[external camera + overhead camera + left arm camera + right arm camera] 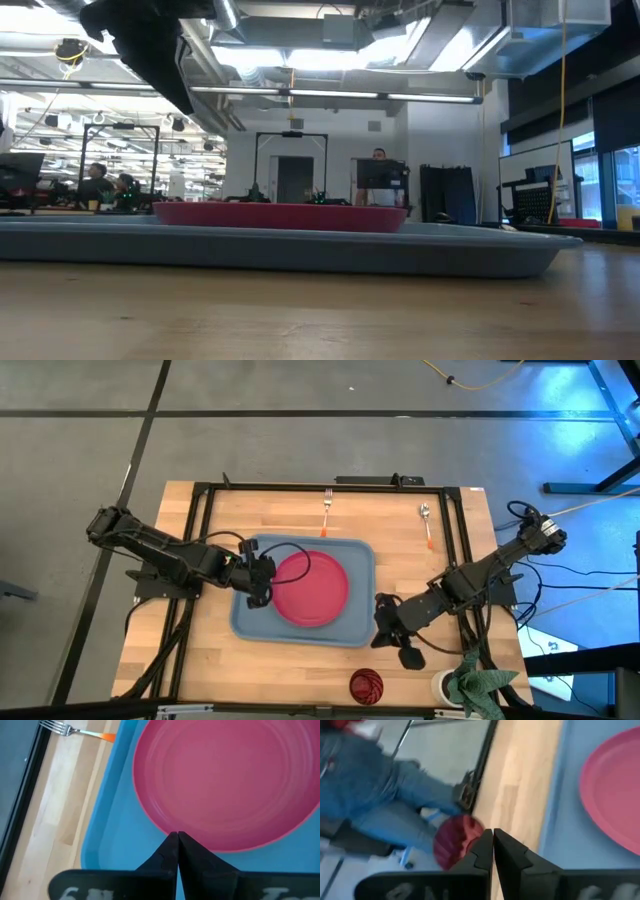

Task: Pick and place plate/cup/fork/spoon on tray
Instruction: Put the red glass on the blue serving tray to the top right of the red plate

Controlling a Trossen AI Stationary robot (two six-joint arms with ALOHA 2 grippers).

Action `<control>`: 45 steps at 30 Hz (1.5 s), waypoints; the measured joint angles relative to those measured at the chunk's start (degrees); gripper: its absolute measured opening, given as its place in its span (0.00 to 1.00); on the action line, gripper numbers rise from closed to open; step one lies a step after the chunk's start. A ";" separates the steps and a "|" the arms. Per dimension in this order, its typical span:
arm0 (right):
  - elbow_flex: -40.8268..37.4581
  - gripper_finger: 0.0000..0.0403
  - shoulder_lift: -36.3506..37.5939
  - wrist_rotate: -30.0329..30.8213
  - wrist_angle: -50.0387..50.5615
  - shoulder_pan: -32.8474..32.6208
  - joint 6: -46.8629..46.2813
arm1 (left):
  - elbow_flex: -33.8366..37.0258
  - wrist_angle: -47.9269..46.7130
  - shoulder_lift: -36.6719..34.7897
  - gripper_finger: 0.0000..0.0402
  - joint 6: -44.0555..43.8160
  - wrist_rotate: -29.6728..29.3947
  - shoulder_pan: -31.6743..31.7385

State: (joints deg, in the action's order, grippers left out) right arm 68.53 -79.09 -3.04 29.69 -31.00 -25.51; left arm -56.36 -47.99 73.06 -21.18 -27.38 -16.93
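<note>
The pink-red plate [312,588] lies flat in the blue-grey tray [300,628] at the table's middle. My left gripper [262,588] is shut and hangs above the plate's left rim [165,827]; the low view shows it [150,50] well clear of the plate [280,215]. My right gripper [385,622] is shut with nothing in it, just right of the tray. The dark red cup [366,685] stands near the table's front edge, beyond that gripper's fingers [457,842]. The fork [327,510] and the spoon [427,525] lie flat near the far edge.
A white pot with a green plant sits at the near right corner. A black frame [330,485] runs around the table top. Bare wood lies right of the tray. A person in blue jeans [375,795] stands beyond the table's front edge.
</note>
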 joint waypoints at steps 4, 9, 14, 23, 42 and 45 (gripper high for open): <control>0.00 0.05 0.00 7.48 0.22 0.09 -6.61 | 0.00 0.00 0.00 0.00 0.39 0.00 -0.13; 0.00 0.05 0.00 9.44 0.59 0.09 -5.45 | 0.00 0.00 0.00 0.00 0.92 0.00 -0.13; -0.08 0.02 -0.20 9.48 2.30 0.07 -2.50 | 0.00 0.01 0.00 0.00 1.56 -0.01 -0.13; -0.70 0.08 -2.18 9.59 2.79 0.53 -6.31 | 0.00 0.02 0.00 0.00 1.53 -0.02 -0.13; -0.70 0.15 -2.40 4.91 3.02 0.52 -8.06 | 0.00 0.07 0.00 0.00 1.87 0.00 -0.13; -0.70 0.09 -2.40 4.80 3.02 0.44 -5.76 | 0.00 0.07 0.00 0.00 1.87 0.00 -0.13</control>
State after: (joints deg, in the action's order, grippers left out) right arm 67.83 -81.49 1.76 32.71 -30.57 -31.27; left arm -56.36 -47.92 73.06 -19.31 -27.38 -17.06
